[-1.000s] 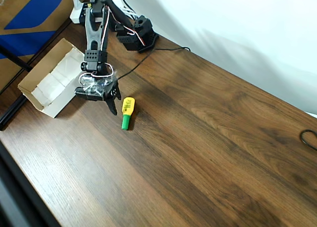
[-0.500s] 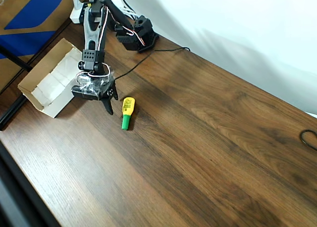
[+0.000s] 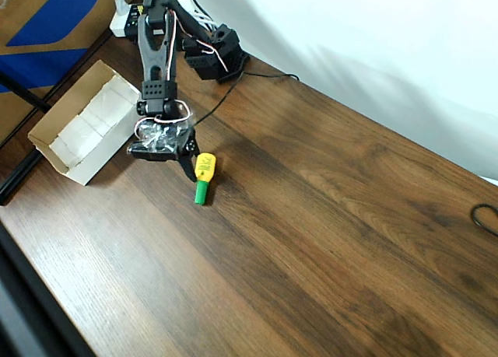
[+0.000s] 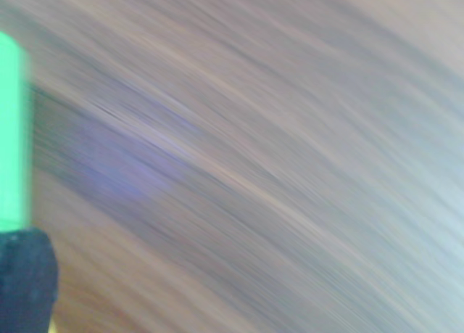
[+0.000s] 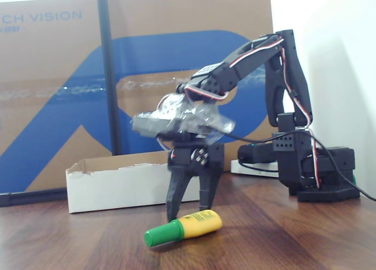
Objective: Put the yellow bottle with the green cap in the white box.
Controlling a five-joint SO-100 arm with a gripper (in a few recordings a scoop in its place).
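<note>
The bottle (image 5: 184, 227) lies on its side well in from the edges of the bench (image 5: 294, 240), green cap pointing left. The gripper (image 5: 190, 208) stands just behind it, pointing down, its two fingers spread apart. The white box (image 5: 117, 185) sits further back to the left, before a blue-and-brown cardboard sheet (image 5: 59, 76).
</note>
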